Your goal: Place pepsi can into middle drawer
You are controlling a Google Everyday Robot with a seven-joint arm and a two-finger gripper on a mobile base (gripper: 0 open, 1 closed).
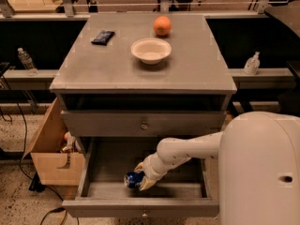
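**Can being released low inside the open drawer**

Closest to me, the robot's smooth white body (pixel 262 172) fills the lower right corner and hides the right end of the cabinet. Its rounded white arm (pixel 187 150) reaches left from there, over the drawer's right wall and down into the middle drawer (pixel 140 208). That drawer is pulled out: a wide, shallow grey box with a small knob at its front centre.

The tool (pixel 141 176) sits low inside the drawer, a little left of centre. Its two pale fingers (pixel 139 167) are opening around the pepsi can (pixel 132 179), one on each side. The can is small, blue and shiny. I cannot tell whether it touches the drawer floor.

Left of the cabinet stands an open brown cardboard box (pixel 51 158), and a dark cable (pixel 51 213) lies on the speckled floor.

Above the open drawer is the flat grey upper drawer front (pixel 103 123), shut.

On the matte grey tabletop (pixel 117 69) a shallow cream bowl (pixel 151 50) sits near the middle. Behind it is a round orange (pixel 162 26), and a flat dark snack packet (pixel 102 36) lies at the far left.

A clear bottle (pixel 26 61) and a pale bottle (pixel 252 63) stand on side ledges.
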